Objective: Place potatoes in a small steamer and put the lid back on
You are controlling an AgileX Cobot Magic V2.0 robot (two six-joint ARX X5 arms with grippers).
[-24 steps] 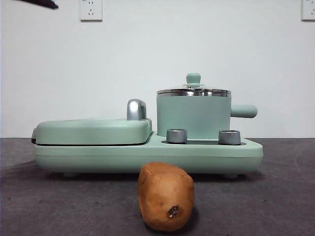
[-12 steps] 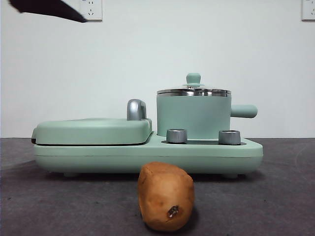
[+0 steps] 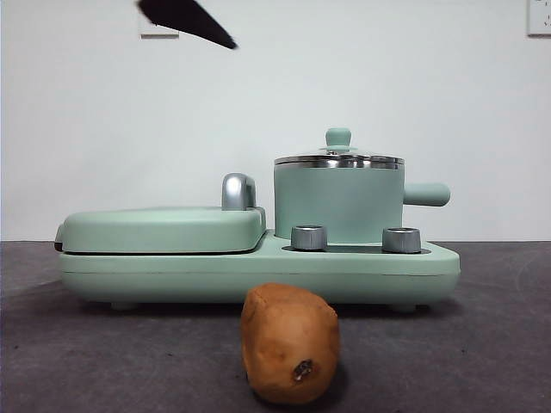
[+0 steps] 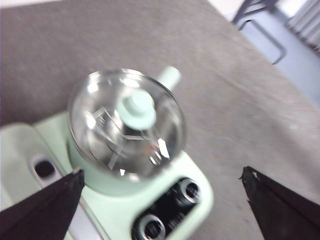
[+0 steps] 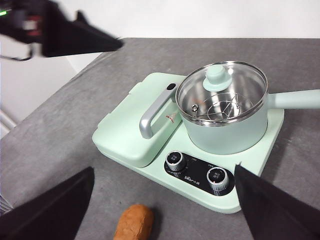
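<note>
The tan-orange potato (image 3: 289,346) lies on the grey table in front of the appliance, also low in the right wrist view (image 5: 134,223). The mint-green small steamer (image 3: 338,205) stands on the appliance's right half with its glass lid (image 3: 338,160) on. My left gripper (image 4: 162,172) hovers open high and to the left of the lid (image 4: 127,122) and steamer (image 4: 95,177); it shows as a black tip (image 3: 185,19) at the top of the front view. My right gripper (image 5: 163,172) hangs open, back from the steamer (image 5: 227,131) and above the potato. A steel rack shows through the lid (image 5: 221,92).
The flat mint-green griddle cover (image 3: 164,229) with its steel handle (image 3: 238,191) fills the appliance's left half. Two steel knobs (image 3: 309,237) sit on the base front. The steamer's side handle (image 3: 427,194) sticks out to the right. The table's edge (image 5: 55,92) runs beyond the griddle.
The black tip of the left arm has moved rightward along the top of the front view, from the top left corner toward the steamer. Potato, steamer and lid have not moved.
</note>
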